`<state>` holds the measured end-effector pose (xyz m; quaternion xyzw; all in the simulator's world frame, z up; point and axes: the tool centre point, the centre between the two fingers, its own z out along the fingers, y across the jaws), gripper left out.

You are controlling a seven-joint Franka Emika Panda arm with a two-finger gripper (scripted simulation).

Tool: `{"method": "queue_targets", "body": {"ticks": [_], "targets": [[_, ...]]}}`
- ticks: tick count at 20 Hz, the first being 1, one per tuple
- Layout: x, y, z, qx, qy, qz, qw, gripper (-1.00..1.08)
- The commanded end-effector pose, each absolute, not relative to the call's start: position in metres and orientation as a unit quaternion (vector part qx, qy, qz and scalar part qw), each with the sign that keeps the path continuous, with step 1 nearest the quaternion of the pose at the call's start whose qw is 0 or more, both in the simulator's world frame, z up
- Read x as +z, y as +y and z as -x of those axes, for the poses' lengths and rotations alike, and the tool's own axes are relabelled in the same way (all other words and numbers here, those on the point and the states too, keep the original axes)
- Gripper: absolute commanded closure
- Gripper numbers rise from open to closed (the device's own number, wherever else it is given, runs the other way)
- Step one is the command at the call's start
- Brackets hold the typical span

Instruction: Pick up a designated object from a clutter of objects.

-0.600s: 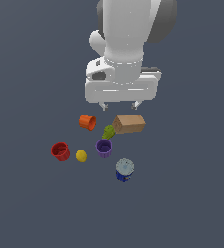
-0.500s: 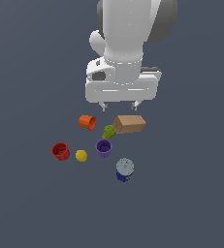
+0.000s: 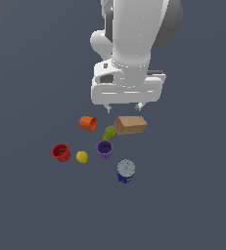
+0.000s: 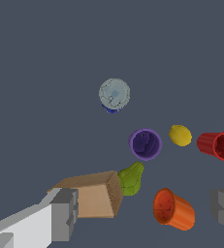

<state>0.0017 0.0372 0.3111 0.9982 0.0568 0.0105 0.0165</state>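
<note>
The designated object, a small yellow-green bumpy item (image 3: 109, 133) (image 4: 131, 178), lies on the floor between the brown box (image 3: 130, 125) (image 4: 90, 194) and the purple cup (image 3: 104, 149) (image 4: 145, 144), touching the box's end. My gripper (image 3: 124, 107) (image 4: 145, 211) hangs open above the clutter, a little behind the item, with nothing between its fingers (image 4: 63, 213). The orange cup (image 3: 88, 123) (image 4: 172, 209) lies on its side close by.
A red cup (image 3: 61, 152) (image 4: 218, 145) and a yellow ball (image 3: 82, 156) (image 4: 180, 135) sit toward the exterior view's left. A blue-and-grey can (image 3: 125, 170) (image 4: 114, 94) stands nearest the exterior camera. The floor is plain dark grey.
</note>
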Motion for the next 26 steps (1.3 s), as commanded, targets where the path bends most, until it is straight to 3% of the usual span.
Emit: {"method": "queue_targets", "body": {"ticks": [1, 13, 26], "targets": [[0.311, 0.038, -0.002, 0.01, 0.06, -0.998, 0.018, -0.92], [0.288, 0.033, 0.001, 0.01, 0.006, -1.0, 0.013, -0.92], [0.217, 0.017, 0.019, 0.007, -0.161, -0.987, 0.003, -0.92]]}}
